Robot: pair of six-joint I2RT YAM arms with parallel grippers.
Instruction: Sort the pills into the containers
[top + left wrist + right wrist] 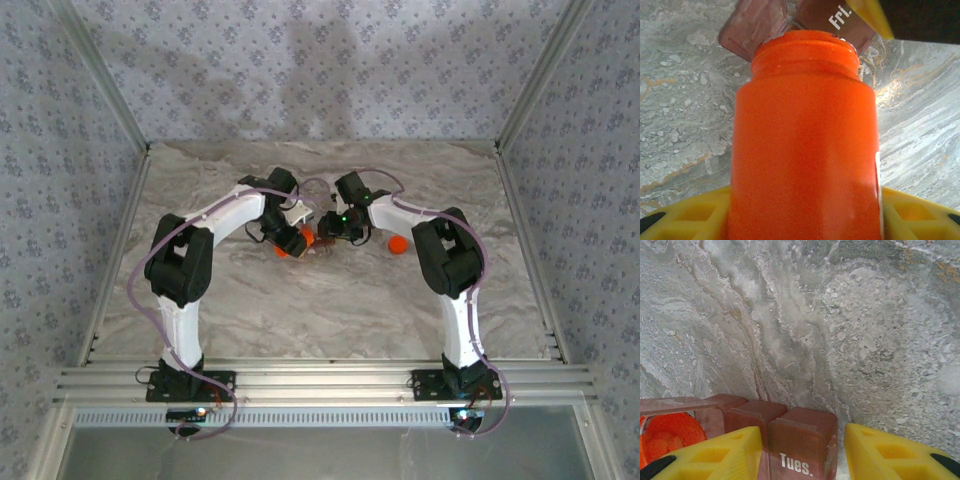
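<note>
Containers strip (800, 440) x1, orange bottle (805, 150) x1, loose orange cap (398, 244) x1

The left arm (180, 275) and right arm (452, 262) share one build: white tube links joined by chunky black joints, on black bases (185, 385). Lilac cables (141, 272) loop along each. A green light (342, 213) glows on the right wrist. The fingers (715, 455) are yellow, with moulded pockets and black tips.

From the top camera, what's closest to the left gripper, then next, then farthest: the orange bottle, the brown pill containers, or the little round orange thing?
Starting from the left gripper:
1. the orange bottle: held between its fingers.
2. the containers: just to its right, at the bottle's mouth.
3. the round orange thing: farther right, past the containers.
</note>
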